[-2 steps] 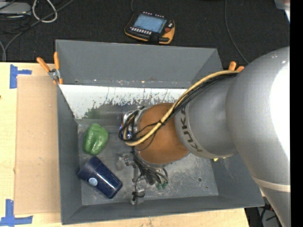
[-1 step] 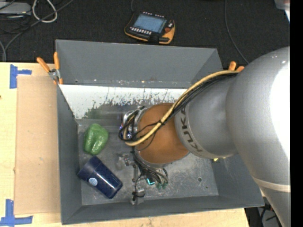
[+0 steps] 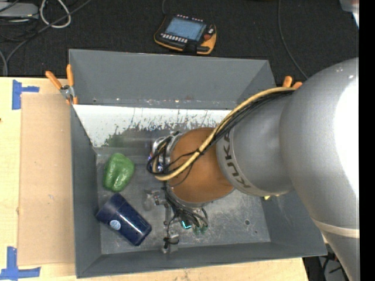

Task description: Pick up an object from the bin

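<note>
1. Bin (image 3: 85, 204): a grey metal bin is shown, with two loose things in its left half.
2. Green pepper-shaped toy (image 3: 118, 171): it is seen near the left wall, apart from the pincer.
3. Dark blue cylinder (image 3: 124, 218): it is laid on its side at the front left, white label up, and is judged the nearest candidate.
4. Pincer (image 3: 174, 227): it is seen low over the bin floor near the front wall, just right of the cylinder. Whether it is released or clenched cannot be told, and nothing is seen in it.
5. Orange cover (image 3: 196, 168): the floor beneath it is hidden.
6. Risk: bare floor may be grasped, or the round cylinder may be nudged and rolled away.
</note>
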Controlling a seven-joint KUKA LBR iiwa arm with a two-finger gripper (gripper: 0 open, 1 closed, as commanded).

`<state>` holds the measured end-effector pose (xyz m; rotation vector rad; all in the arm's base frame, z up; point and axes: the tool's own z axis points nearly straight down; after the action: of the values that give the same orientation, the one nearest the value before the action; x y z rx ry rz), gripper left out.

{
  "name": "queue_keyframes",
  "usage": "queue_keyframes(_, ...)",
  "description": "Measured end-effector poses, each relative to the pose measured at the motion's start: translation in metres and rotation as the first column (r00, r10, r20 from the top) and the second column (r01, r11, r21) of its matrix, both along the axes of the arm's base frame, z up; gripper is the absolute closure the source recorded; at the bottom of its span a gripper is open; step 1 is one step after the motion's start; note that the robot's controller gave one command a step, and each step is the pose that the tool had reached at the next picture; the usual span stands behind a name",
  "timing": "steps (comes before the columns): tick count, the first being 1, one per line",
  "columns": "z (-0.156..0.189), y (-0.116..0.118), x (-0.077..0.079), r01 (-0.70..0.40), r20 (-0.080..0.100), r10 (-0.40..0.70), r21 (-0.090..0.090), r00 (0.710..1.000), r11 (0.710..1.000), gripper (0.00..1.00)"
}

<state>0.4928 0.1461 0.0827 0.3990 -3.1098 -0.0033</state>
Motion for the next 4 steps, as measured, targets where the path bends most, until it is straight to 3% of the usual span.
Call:
queue_keyframes(1, 0.005, -0.006, -0.003, 0.011, -0.002, -0.011, 0.001, 1.000, 1.000, 0.00)
queue_keyframes(2, 0.063, 0.010, 0.003, -0.224, -0.002, 0.224, 0.003, 0.975, 0.975, 0.00)
queue_keyframes(3, 0.066, 0.012, 0.004, -0.224, 0.001, 0.224, 0.004, 0.974, 0.974, 0.00)
queue_keyframes(4, 0.034, 0.011, -0.017, -0.155, -0.002, 0.155, 0.004, 0.988, 0.988, 0.00)
